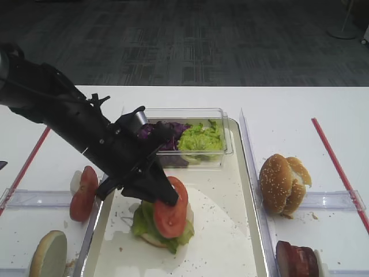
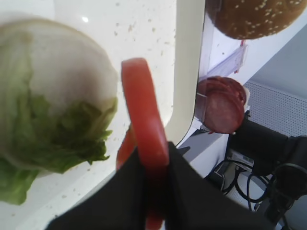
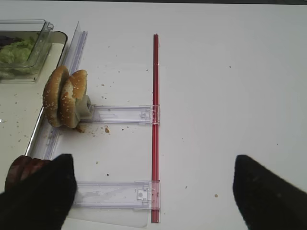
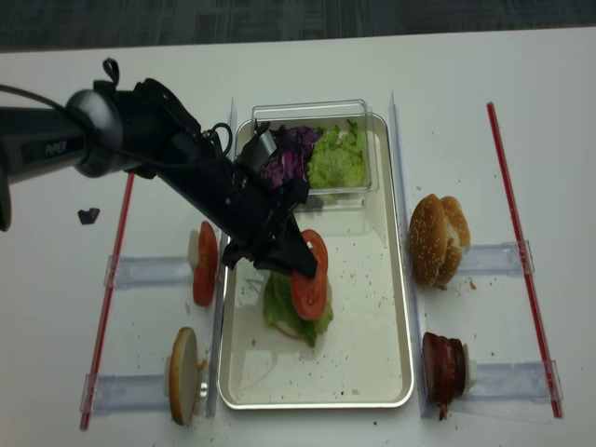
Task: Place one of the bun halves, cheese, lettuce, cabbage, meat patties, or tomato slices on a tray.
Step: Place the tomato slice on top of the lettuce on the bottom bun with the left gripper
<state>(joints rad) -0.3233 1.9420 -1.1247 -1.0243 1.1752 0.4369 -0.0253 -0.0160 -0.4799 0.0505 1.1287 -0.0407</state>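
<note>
Now the left fingers (image 2: pixel 153 167) pinch a tomato slice (image 2: pixel 141 115) over the lettuce (image 2: pixel 53 139) — right fingers (image 3: pixel 43 187) spread apart.

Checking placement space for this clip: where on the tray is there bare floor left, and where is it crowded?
Bare tray floor lies right of the lettuce stack, along the right rim, and across the near end. The far end is crowded by the clear tub; the middle left by the left gripper, holding a tomato slice.

Left tool (image 1: pixel 168 199) angled downward from an outstretched arm, jaws clamped tight; right tool's fingers (image 3: pixel 36 196) spread wide.
</note>
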